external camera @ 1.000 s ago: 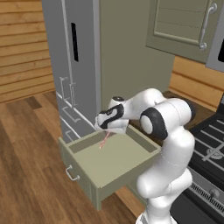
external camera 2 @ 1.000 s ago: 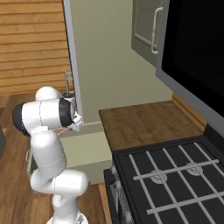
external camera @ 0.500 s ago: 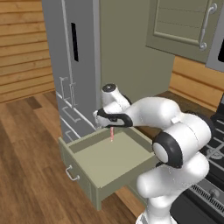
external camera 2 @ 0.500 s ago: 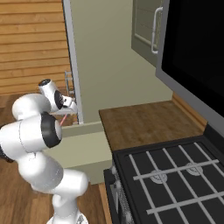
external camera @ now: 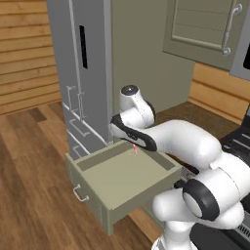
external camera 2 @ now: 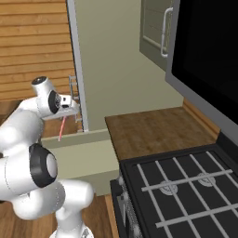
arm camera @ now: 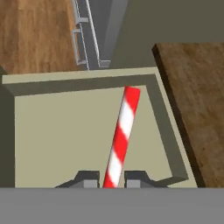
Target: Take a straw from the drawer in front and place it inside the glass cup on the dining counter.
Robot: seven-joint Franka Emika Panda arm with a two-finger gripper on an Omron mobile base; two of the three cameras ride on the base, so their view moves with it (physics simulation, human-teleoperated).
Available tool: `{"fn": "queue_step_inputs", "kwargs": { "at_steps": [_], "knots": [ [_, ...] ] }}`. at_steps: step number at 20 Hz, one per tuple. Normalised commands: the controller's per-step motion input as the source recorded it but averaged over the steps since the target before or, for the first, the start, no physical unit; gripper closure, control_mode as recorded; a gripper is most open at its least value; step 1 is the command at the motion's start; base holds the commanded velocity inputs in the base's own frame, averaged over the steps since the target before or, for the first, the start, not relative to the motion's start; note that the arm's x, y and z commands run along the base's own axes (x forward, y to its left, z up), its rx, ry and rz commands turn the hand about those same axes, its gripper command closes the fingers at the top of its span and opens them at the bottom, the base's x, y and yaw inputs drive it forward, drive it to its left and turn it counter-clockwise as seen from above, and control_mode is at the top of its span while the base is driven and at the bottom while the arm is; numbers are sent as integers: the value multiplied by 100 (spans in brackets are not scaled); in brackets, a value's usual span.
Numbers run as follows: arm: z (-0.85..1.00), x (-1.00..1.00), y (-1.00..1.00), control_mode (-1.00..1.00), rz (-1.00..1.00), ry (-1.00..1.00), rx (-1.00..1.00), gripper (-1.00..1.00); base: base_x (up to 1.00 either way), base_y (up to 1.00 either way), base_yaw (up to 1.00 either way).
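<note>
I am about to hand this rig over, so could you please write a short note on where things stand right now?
End effector: shut on the straw, which hangs down from it above the open drawer.
Drawer: pulled out in front of the base, beside the grey fridge; its visible floor is bare.
Done: drawer open, straw gripped and lifted off the drawer floor.
Left: bring the straw to the glass cup on the dining counter and stand it inside, then release. Closing the drawer is not asked for.
</note>
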Motion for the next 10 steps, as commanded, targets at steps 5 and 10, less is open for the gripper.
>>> {"fn": "queue_step_inputs", "kwargs": {
  "at_steps": [5,10],
  "knots": [
    [9,-47,-6,100,17,2,1,100,-18,0,4],
    [0,0,0,100,0,0,0,100,-100,41,9]
  ]
}}
